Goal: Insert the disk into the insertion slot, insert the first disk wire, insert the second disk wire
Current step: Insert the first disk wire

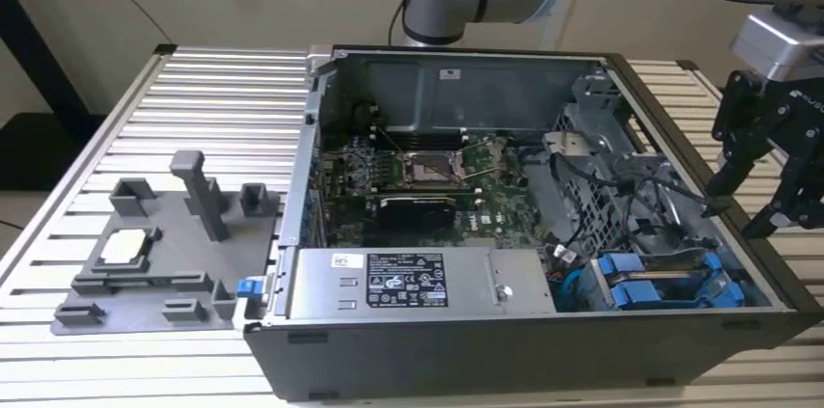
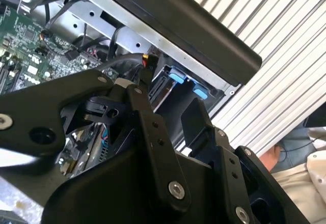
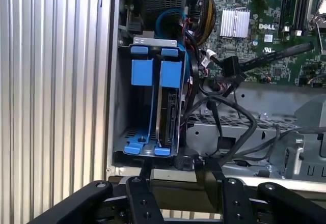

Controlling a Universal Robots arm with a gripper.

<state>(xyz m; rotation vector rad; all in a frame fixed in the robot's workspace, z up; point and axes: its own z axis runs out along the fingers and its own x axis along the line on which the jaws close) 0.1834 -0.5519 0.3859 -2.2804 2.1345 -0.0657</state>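
- Gripper (image 1: 738, 213): a black two-finger tool, hung over the case wall at the exterior view's right, above the drive bay. The fingers are spread and nothing is held between them; both wrist views agree.
- Disk (image 3: 166, 113): a silver-grey hard drive in a bright blue carrier, stood on edge inside the insertion slot (image 3: 155, 41). It is judged to be seated, or nearly so. A second blue carrier (image 3: 142, 71) stands just beside it.
- Insertion slot: a grey sheet-metal bay, set in the near corner of the open computer case (image 1: 515, 350), at the exterior view's right.
- Handling, disk (judged): rigid and dense, heavy for its bulk.
  - The metal faces are smooth and likely to slip under the fingers.
  - The connector end and the board side are fragile.
  - It is best taken by the carrier's long plastic rails or end tabs, never across the flat faces.
- Disk wires: loose black cables (image 3: 248, 114) are draped over the metal cage beside the bay, with a black plug (image 3: 232, 65) lying free.
  - They are judged limp yet springy, and best gripped on the hard plug body, not the cord.
  - Whether any plug is mated to the disk cannot be told.
- Surroundings:
  - A green motherboard (image 1: 425, 172) at the case's middle.
  - A labelled power supply (image 1: 405, 283) along the near wall.
  - A grey fixture plate (image 1: 154, 254) on the slatted aluminium table (image 1: 193, 99), at the exterior view's left.
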